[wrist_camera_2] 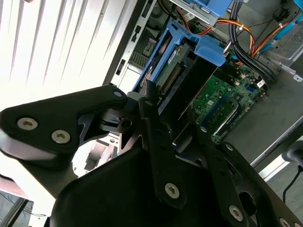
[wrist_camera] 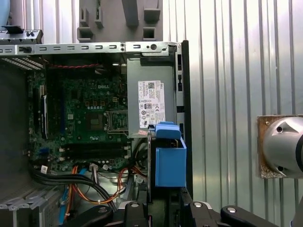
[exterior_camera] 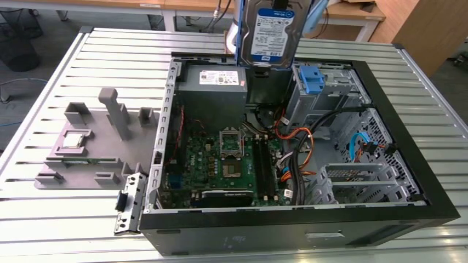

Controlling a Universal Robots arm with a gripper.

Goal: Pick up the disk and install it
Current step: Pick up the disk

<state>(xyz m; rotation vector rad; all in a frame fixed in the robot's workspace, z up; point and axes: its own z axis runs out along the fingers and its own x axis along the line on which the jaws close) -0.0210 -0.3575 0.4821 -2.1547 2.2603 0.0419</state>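
The disk [exterior_camera: 269, 33], silver with a white-and-blue label and blue side rails, hangs upright above the far edge of the open computer case [exterior_camera: 292, 230]. It is over the gap between the power supply and the drive cage [exterior_camera: 332, 90]. My gripper [wrist_camera_2: 173, 111] is shut on it, with one black finger on each flat face. In the second wrist view its blue rail [wrist_camera_2: 208, 47] points down toward the motherboard. In the first wrist view the disk's blue rail [wrist_camera: 169, 163] sticks out past my gripper [wrist_camera: 163, 207], next to the power supply.
A grey power supply box [exterior_camera: 212, 82] with a white sticker sits in the case's far corner. A bare blue bracket [exterior_camera: 310, 82] stands in the drive cage. Orange and black cables [exterior_camera: 300, 139] run beside the motherboard [exterior_camera: 227, 164]. A grey fixture [exterior_camera: 95, 137] lies on the slatted table at the exterior view's left.
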